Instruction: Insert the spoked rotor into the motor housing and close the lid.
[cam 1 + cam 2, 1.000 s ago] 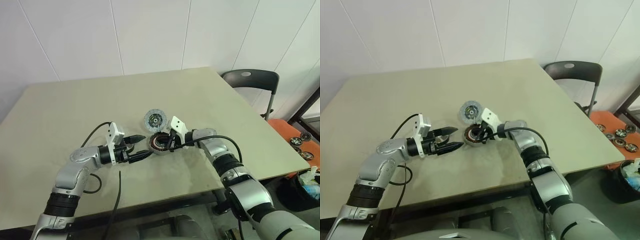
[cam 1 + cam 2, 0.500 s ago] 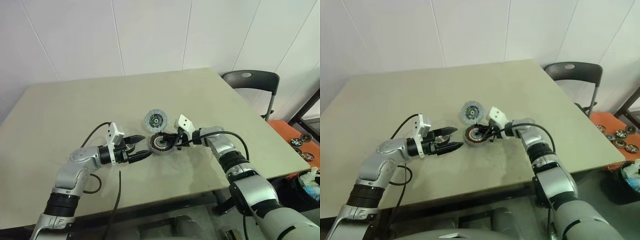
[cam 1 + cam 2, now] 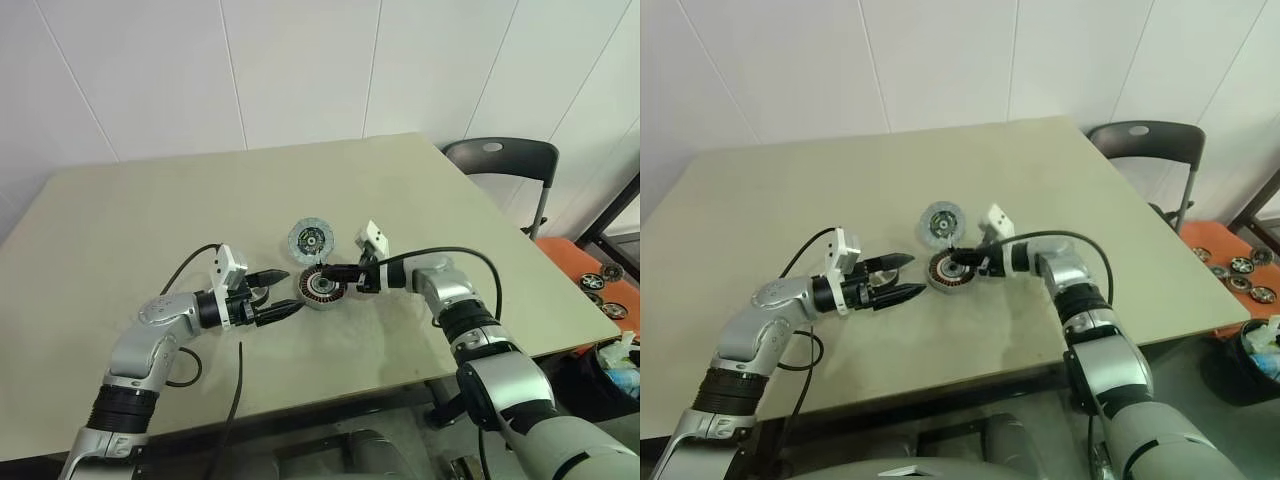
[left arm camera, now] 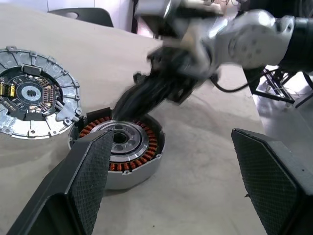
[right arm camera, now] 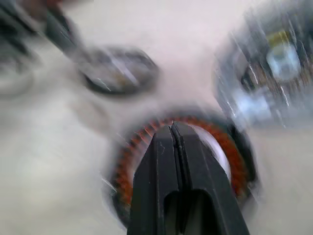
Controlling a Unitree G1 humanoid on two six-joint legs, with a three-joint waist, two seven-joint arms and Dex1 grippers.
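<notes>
- Right now the table (image 3: 130,210) is carrying only a few things near its middle, with wide bare surface lying all around them out to every edge.
- Motor housing (image 3: 320,289) is sitting upright on the table between the two arms, copper windings showing around a shiny ring inside it.
- Lid (image 3: 311,238) is lying flat just behind the housing, on the far side, close to it but not touching.
- Another round metal part (image 5: 119,76) is showing blurred in the right wrist view, lying on the table beyond the housing; cannot tell what it is.
- Black cable (image 3: 232,400) is hanging off the near table edge by the left arm.
- Dark chair (image 3: 505,160) is standing past the right-hand table corner, well apart from the work.
- Left gripper (image 3: 285,292) is hovering just left of the housing, pointing at it, fingers (image 4: 88,186) spread wide and holding nothing.
- Right gripper (image 3: 328,271) is reaching in from the right with its tips over the housing's top, fingers (image 5: 168,186) pressed together, nothing between them.
- Whether the right tips are touching the housing is not clear.
</notes>
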